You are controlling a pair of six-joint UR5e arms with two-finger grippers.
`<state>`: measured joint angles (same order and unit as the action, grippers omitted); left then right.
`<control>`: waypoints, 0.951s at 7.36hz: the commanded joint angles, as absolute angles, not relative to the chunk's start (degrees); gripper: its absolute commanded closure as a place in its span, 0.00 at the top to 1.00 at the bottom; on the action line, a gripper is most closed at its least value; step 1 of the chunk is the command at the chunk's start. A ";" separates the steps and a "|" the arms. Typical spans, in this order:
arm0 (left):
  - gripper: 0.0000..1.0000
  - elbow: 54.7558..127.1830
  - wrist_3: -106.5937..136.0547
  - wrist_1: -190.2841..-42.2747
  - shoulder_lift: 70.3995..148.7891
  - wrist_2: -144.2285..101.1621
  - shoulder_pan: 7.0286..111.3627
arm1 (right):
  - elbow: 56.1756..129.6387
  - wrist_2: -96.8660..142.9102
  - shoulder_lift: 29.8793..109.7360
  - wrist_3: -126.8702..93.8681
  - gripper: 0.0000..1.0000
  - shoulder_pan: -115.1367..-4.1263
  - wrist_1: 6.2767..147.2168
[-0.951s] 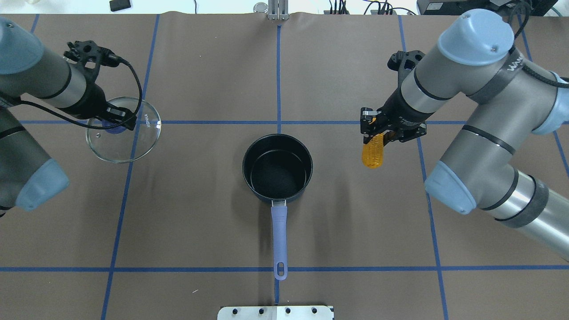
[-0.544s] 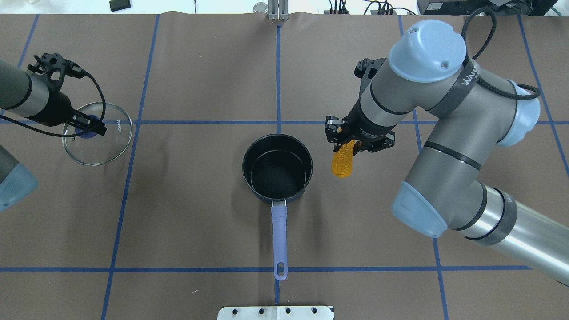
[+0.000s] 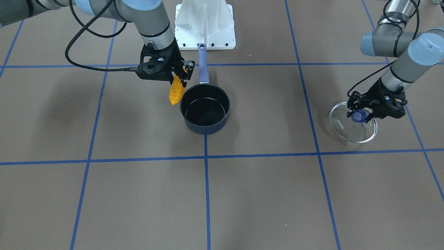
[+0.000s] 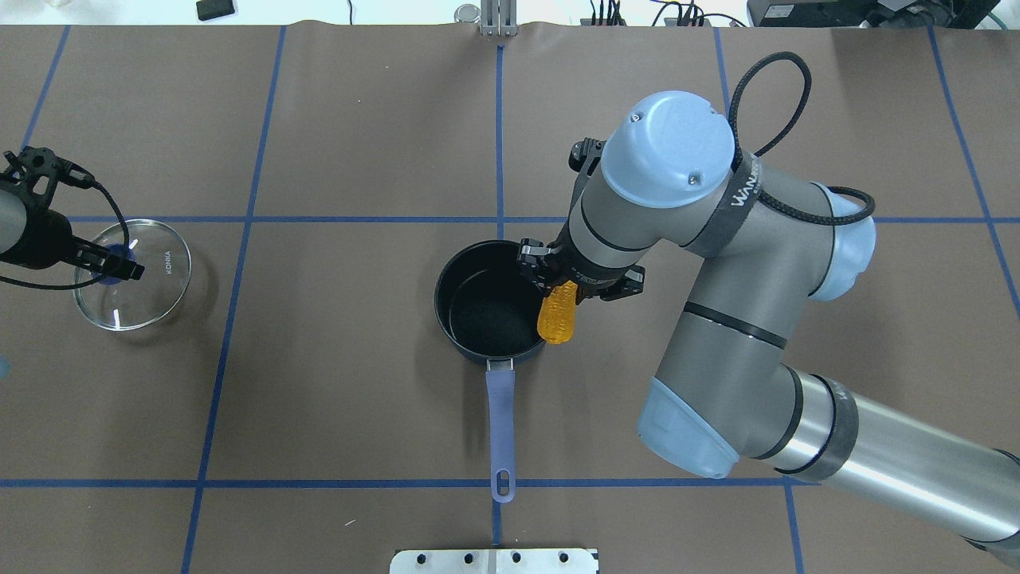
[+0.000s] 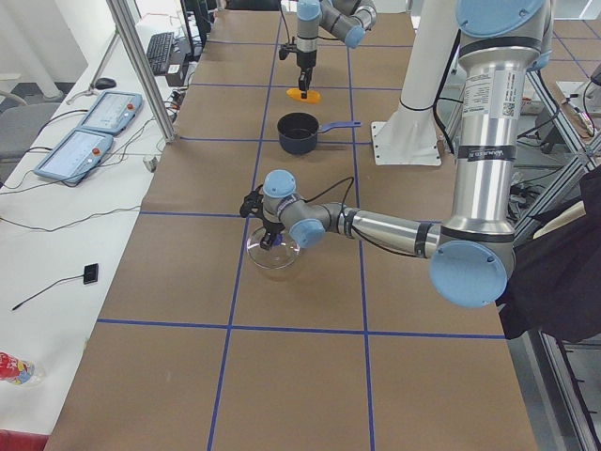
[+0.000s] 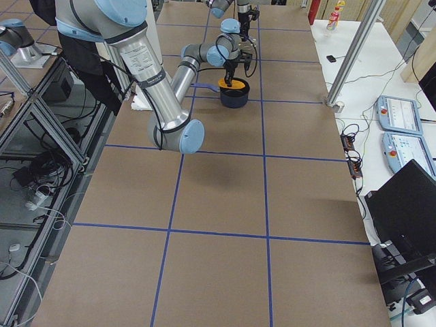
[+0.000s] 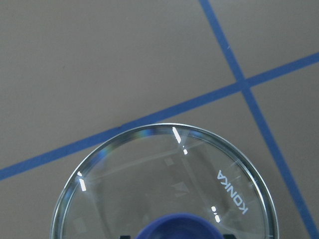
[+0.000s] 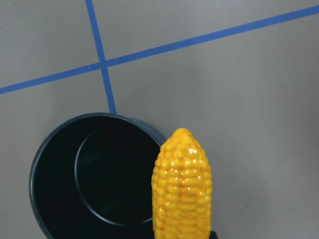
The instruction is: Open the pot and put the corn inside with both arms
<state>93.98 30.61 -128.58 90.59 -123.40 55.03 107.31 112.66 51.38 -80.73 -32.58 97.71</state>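
- Left pincer (image 4: 118,268): pressed shut on the blue knob (image 3: 358,116) of the glass lid (image 4: 151,299), far out at the desk's (image 4: 335,399) left edge. I cannot tell whether the lid rests on the desk or hangs just above it. If it is let go while it is in the air or tilted, the glass would likely drop, clatter or roll. A pull upward without loosening first would carry the lid off again.
- Pot (image 4: 440,307): open and empty at the middle, its handle (image 4: 500,422) pointing toward the robot. It looks light and nothing braces it. A knock on the rim could slide it, or swing it around by the long handle, so the opening would no longer be under the cob.
- Corn (image 4: 556,319): hanging tip down at the pot's right rim, not yet inside. The wrist view shows the tip right at the rim's edge. Lowering from here would probably set the tip on the rim or outside the wall. Releasing here risks the cob bouncing off onto the desk.
- Right pincer (image 3: 178,77): pinching the cob's blunt upper end only, so most of the length dangles below. The bumpy, rounded surface may slip or pivot in that hold during a quick sideways move. A little more travel toward the pot's middle seems needed before lowering.
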 commanded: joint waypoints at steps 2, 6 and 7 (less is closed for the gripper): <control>0.43 93.34 30.50 -129.99 88.59 -124.02 55.20 | 104.51 111.97 48.78 -81.04 0.17 -31.99 97.65; 0.45 91.94 30.50 -129.90 89.29 -123.66 54.93 | 101.51 111.45 46.76 -80.95 0.17 -31.99 97.47; 0.47 91.50 30.41 -129.99 89.38 -123.66 54.84 | 101.51 111.45 46.76 -80.95 0.17 -31.99 97.38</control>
